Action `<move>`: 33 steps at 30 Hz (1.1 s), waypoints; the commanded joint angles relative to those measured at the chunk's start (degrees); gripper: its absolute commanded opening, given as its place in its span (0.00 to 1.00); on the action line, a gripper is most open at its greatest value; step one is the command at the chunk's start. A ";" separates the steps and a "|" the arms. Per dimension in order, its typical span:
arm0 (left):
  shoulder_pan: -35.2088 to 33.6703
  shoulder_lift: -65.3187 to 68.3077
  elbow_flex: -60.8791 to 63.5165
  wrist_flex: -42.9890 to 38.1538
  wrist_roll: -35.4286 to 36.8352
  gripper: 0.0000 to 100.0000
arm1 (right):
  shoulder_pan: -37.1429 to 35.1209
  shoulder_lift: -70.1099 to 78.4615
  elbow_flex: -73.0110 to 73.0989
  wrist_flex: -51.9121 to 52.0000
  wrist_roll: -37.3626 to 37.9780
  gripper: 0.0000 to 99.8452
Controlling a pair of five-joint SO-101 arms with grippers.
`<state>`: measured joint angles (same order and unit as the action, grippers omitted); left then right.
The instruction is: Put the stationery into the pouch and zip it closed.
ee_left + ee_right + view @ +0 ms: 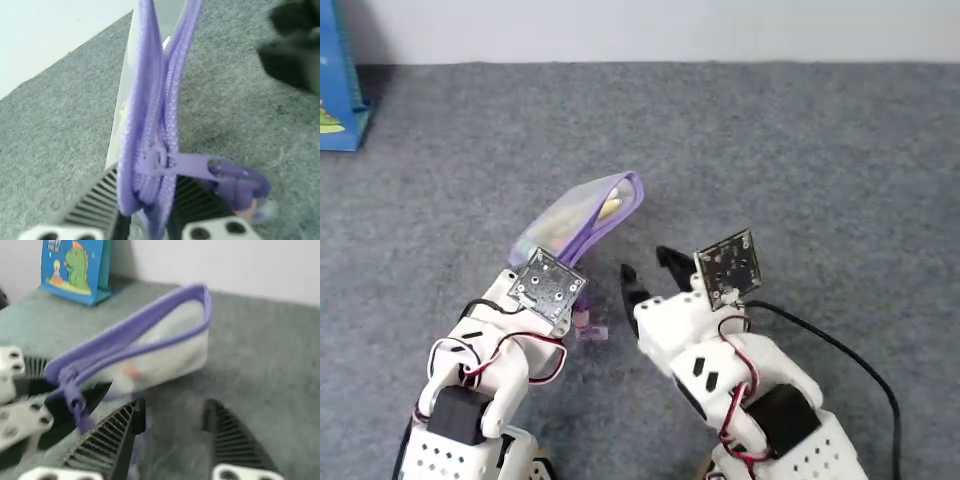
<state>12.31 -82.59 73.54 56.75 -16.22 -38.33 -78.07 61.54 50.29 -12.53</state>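
Left gripper (147, 215) is clamped on the near end of the pouch (585, 215), holding it by the purple zipper edge, with the pouch standing on its side. The pouch runs from that gripper toward far-right across the grey table surface (820, 180), about mid-table. Something yellowish (610, 208) shows through the clear side at its far end. The zipper pull (220, 172) hangs off the slider right at the left gripper, sticking out to the right. Above the slider the 2 zipper tapes look slightly apart. Right gripper (650, 275) has its 2 black fingers spread and nothing between them. It sits just right of the pouch's near end, close to the pull but not touching. A blue box (338, 90) sits at far left.
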 commanded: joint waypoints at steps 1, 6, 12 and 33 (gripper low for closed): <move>-0.97 -0.09 -0.57 0.18 0.79 0.01 | -4.70 0.31 -4.92 7.69 -3.69 0.25; -0.97 -0.09 -0.57 0.18 0.79 0.01 | -12.09 0.31 -4.66 10.59 -5.10 0.21; -0.97 -0.09 -0.48 0.35 0.79 0.01 | -16.13 0.84 -0.35 6.99 -4.66 0.22; -0.53 -0.09 0.04 0.18 0.79 0.01 | -16.22 1.01 10.99 -13.41 2.73 0.21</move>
<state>12.31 -82.68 73.80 56.75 -16.22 -54.24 -77.98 73.05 38.51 -10.51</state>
